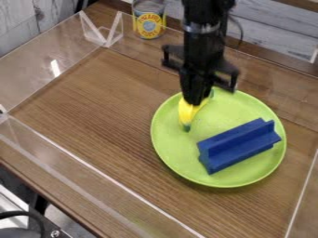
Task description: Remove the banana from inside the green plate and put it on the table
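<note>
The small yellow banana (188, 113) with a greenish tip lies on the left part of the lime-green plate (177, 151). The black fingers are above the banana. The arm stands upright over the plate. The plate lies on the right side of the brown wood-grain table (99, 98).
A blue ridged block (240, 144) lies in the right half of the plate. Clear acrylic walls (50, 65) ring the table. A small container with a yellow label (149, 25) stands beyond the far wall.
</note>
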You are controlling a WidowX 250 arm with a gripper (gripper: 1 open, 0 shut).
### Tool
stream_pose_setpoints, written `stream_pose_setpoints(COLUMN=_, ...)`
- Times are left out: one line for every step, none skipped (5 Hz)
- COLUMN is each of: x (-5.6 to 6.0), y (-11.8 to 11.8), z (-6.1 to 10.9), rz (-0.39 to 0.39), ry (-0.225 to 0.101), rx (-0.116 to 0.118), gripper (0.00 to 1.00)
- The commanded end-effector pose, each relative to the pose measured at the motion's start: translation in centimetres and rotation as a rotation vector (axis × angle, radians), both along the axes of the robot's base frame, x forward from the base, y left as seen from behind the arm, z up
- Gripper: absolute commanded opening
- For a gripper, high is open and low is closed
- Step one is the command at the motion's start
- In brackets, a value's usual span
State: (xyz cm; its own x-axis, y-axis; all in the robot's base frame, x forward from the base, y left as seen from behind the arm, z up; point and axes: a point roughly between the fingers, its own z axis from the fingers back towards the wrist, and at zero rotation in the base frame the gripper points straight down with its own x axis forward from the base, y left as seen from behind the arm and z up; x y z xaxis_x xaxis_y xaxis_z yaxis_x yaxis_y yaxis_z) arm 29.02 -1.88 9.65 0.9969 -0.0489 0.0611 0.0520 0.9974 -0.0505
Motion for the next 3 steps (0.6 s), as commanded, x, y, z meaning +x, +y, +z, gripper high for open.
stream_pose_setpoints(x=1.2, y=2.0, z=4.4, rz=0.011, ry=-0.079, rx=0.004, gripper=0.00)
stream_pose_setpoints(x=1.5, y=2.9, z=5.5, rz=0.009, ry=-0.086, rx=0.004, gripper=0.00)
stream_pose_setpoints(x=1.5, y=2.5, z=4.4, rz=-0.006, ry=-0.091, rx=0.005, gripper=1.00)
